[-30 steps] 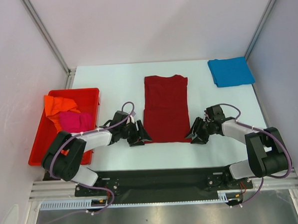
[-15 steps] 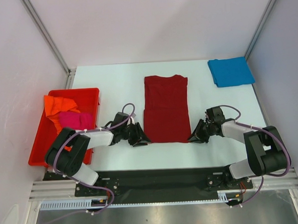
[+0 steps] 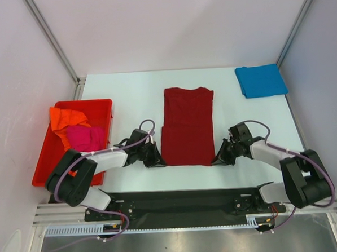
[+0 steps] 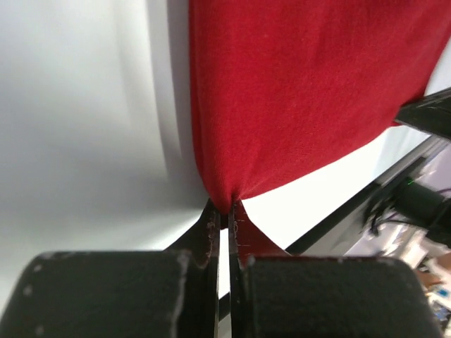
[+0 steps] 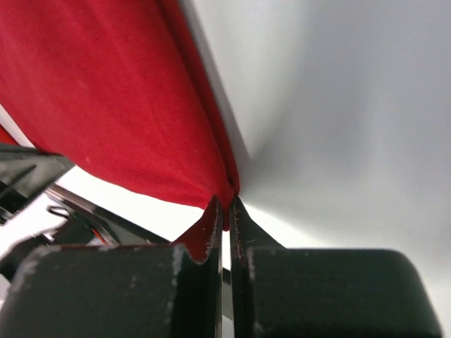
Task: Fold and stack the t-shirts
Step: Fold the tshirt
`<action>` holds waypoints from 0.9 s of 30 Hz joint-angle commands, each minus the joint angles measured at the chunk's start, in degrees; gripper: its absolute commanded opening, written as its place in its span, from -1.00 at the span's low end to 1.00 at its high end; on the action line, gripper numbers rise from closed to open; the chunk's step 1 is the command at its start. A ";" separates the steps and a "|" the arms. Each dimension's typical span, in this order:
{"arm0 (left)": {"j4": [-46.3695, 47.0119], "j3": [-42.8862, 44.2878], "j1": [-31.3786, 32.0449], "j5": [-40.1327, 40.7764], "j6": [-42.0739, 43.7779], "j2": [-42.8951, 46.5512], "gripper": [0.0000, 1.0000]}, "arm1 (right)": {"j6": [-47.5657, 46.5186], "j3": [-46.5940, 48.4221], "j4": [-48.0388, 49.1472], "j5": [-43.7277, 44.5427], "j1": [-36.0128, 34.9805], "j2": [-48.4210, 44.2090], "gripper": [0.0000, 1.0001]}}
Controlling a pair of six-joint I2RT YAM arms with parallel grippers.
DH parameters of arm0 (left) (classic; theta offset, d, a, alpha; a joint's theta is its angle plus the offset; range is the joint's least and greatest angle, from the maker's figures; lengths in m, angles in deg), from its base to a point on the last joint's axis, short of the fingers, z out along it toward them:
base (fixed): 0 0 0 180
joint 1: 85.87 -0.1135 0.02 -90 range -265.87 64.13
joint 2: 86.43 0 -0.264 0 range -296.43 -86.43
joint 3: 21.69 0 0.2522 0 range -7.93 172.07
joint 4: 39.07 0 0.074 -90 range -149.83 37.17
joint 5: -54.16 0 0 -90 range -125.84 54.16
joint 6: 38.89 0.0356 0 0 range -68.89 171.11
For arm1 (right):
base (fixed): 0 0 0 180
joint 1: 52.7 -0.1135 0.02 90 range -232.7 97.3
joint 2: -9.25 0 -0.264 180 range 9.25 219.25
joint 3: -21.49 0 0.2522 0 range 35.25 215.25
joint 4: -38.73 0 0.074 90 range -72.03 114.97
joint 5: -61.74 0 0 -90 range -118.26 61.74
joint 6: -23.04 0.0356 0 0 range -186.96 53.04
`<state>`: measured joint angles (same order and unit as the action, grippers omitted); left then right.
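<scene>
while the left gripper (image 4: 225,218) and right gripper (image 5: 227,211) each clamp a near corner, fingers narrow on cloth, the dark red soft t-shirt (image 3: 186,128) lies between them, sides folded in. done: bright blue folded t-shirt (image 3: 260,80), far right. pending: orange t-shirt (image 3: 66,117), magenta-pink t-shirt (image 3: 85,136), crumpled in red plastic bin (image 3: 82,102).

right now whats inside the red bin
The red bin holds a crumpled orange t-shirt and, nearer the arms, a magenta-pink t-shirt. Anything beneath them is covered, and the left arm hides the bin's near corner.
</scene>
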<state>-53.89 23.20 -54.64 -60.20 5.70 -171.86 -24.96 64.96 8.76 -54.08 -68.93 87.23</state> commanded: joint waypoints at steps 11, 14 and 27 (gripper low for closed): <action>-22.13 0.75 5.96 11.52 6.99 17.74 -0.99 | 7.14 -1.70 -19.12 3.67 -6.89 -23.12 -1.00; -29.06 8.83 5.96 15.21 11.30 16.62 -0.99 | 4.60 4.97 -23.59 4.99 -5.66 -20.69 -1.00; -39.02 57.79 -1.86 14.44 23.87 -17.19 -0.94 | -11.49 49.69 -30.46 3.24 7.79 14.88 -1.00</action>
<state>-89.89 73.52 -53.79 -44.63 25.48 -183.01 -31.02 105.29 -18.84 -50.15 -62.83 95.86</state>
